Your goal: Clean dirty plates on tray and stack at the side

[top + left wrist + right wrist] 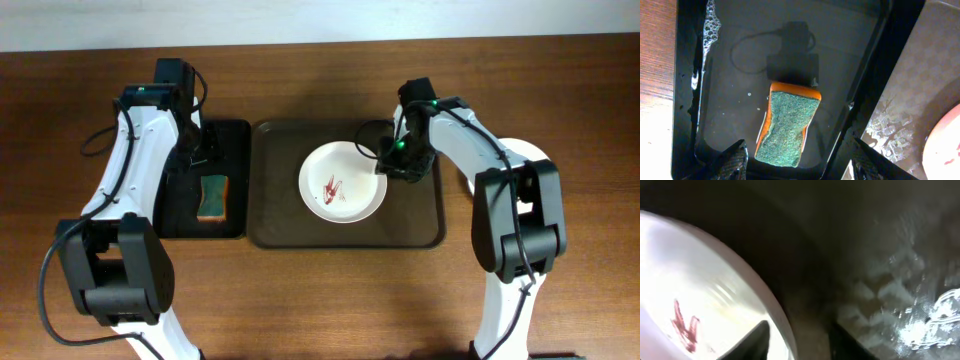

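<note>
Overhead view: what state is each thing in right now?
plate: dirty, red smear, lying on brown tray.
brown tray: wet in patches.
sponge: green side up, lying free in black tray.
black tray: wet, soapy.
left gripper: open, above sponge.
right gripper: open, astride plate's rim.

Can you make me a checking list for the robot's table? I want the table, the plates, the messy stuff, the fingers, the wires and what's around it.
Surface: brown wooden table.
Job's things: one white plate with red smears sits on the brown tray, which has water drops on it. A white round thing under the right arm may be another plate.
Clutter: black tray holding a green-and-orange sponge and soap bubbles.
Grippers: left gripper is open above the sponge. The right gripper has its fingers apart, one each side of the plate's rim.
Cables: black cables loop off both arms.
Surroundings: pale strip beyond the table's far edge; nothing else seen.
</note>
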Controlling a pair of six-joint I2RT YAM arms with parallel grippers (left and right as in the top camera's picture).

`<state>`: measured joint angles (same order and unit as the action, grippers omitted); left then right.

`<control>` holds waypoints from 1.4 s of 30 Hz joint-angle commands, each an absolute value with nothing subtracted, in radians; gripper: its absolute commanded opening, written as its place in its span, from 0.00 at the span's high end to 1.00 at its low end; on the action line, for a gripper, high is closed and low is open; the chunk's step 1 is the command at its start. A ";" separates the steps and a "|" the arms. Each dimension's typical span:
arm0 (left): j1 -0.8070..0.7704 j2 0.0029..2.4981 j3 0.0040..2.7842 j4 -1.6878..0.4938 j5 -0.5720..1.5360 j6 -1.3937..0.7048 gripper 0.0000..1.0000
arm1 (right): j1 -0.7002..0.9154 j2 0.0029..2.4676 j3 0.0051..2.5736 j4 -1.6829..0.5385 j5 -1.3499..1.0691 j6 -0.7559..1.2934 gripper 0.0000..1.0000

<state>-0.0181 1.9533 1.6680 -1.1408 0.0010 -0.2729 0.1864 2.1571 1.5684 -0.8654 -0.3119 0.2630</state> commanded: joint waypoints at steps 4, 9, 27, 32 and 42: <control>-0.017 1.948 1.671 -1.142 0.011 -0.267 0.36 | 0.224 2.148 1.539 -0.881 -0.302 0.161 0.92; -0.017 1.948 1.670 -1.146 0.010 -0.267 0.36 | 0.234 2.148 1.535 -0.925 -0.302 0.225 0.96; -0.017 1.950 1.302 -0.872 -0.004 -0.244 0.40 | 0.243 2.148 1.535 -0.984 -0.303 0.356 0.96; -0.017 1.950 1.267 -0.836 -0.004 -0.241 0.89 | 0.243 2.148 1.535 -0.985 -0.303 0.356 0.96; -0.017 1.924 1.335 -0.823 -0.004 -0.241 1.00 | 0.243 2.148 1.535 -0.985 -0.302 0.356 0.96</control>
<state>-0.0181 1.9541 1.2877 -0.8288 -0.0040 -0.2470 0.2321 2.1571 1.5517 -0.9806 -0.3202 0.3408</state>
